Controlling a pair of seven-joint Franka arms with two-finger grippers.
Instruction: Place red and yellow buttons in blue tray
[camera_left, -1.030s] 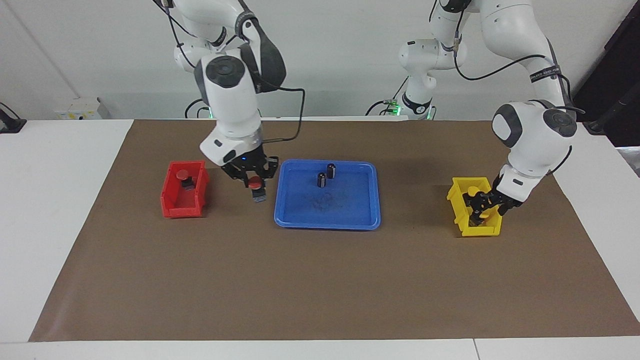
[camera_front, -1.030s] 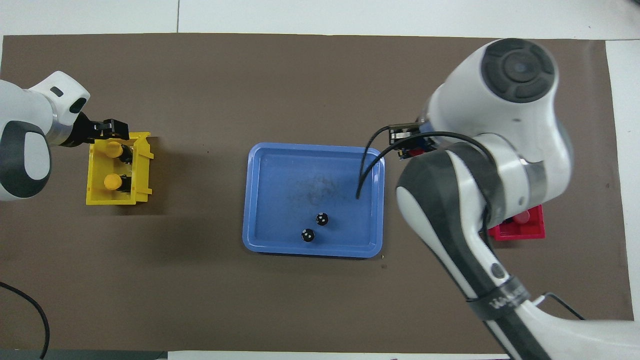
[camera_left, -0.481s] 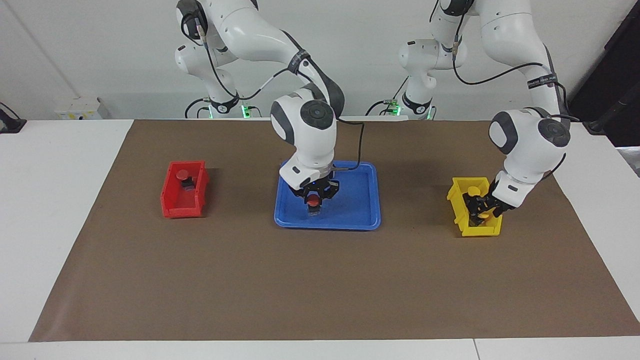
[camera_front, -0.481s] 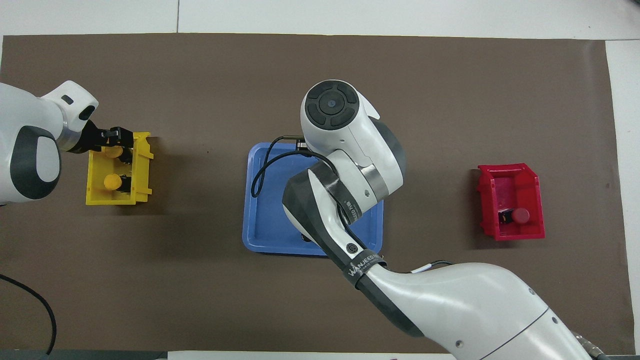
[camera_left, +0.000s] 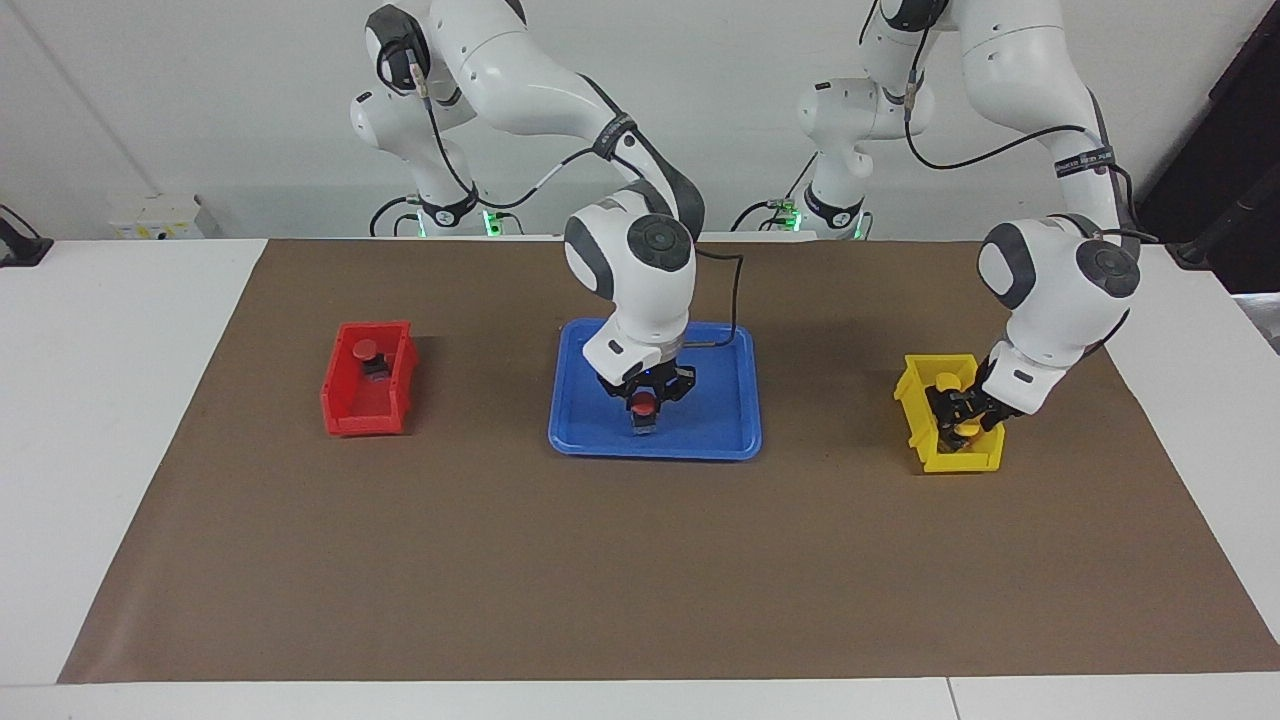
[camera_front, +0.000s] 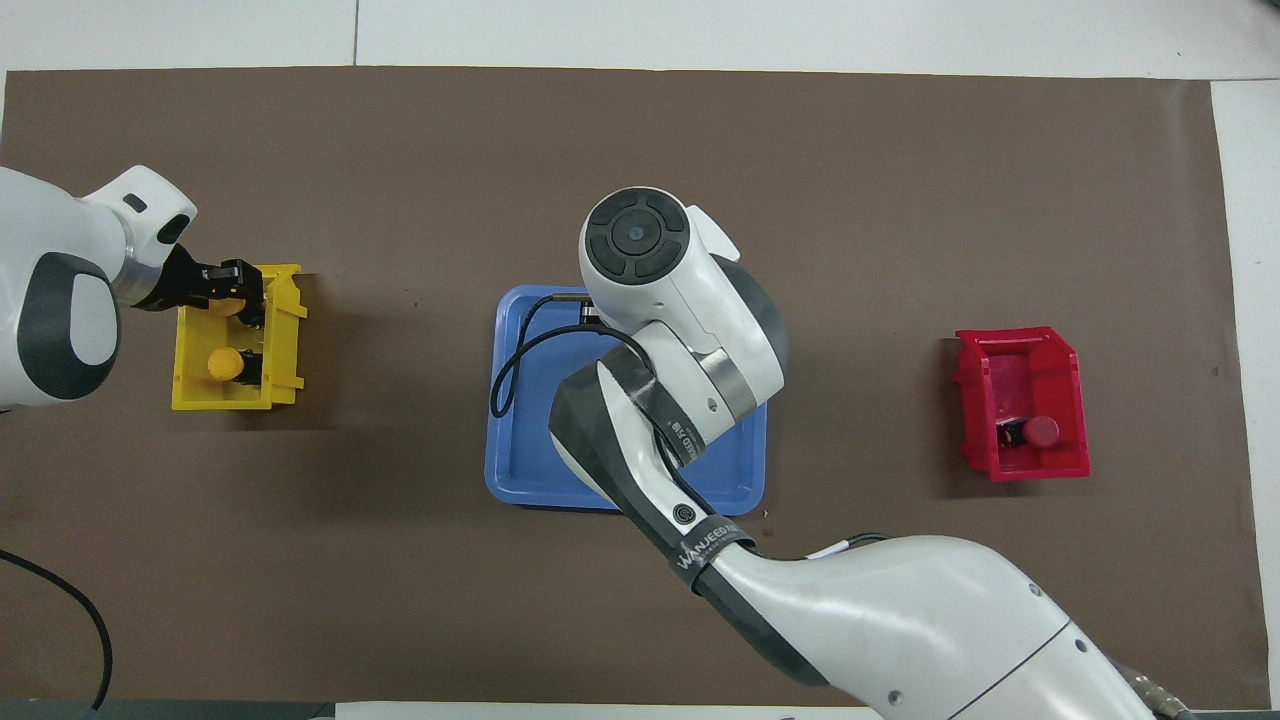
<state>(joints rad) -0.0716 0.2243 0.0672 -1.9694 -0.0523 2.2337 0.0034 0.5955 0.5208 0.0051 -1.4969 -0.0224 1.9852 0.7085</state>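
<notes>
Facing view: the right gripper (camera_left: 644, 398) hangs over the blue tray (camera_left: 720, 420), clamped on a red button (camera_left: 644, 405) whose black body points down toward the tray floor; whether the button touches the tray cannot be told. At about 9 o'clock from the tray sits the red bin (camera_left: 367, 378), with a second red button (camera_left: 367, 352) inside it. At about 3 o'clock from the tray stands the yellow bin (camera_left: 950, 413). The left gripper (camera_left: 962, 413) is down inside this bin around a yellow button (camera_left: 965, 428); whether its fingers are closed on it cannot be told. Another yellow button (camera_left: 943, 381) shows at the bin's 12 o'clock end. All rests on the brown-covered counter (camera_left: 640, 560).

Overhead view: the right arm covers most of the blue tray (camera_front: 520, 440), hiding its gripper and the held button. The red bin (camera_front: 1020, 400) lies at 3 o'clock from the tray, its red button (camera_front: 1042, 431) toward the bin's 6 o'clock end. The yellow bin (camera_front: 238, 350) lies at 9 o'clock, one yellow button (camera_front: 224, 365) clear in its middle, the left gripper (camera_front: 236, 290) over its 12 o'clock end.
</notes>
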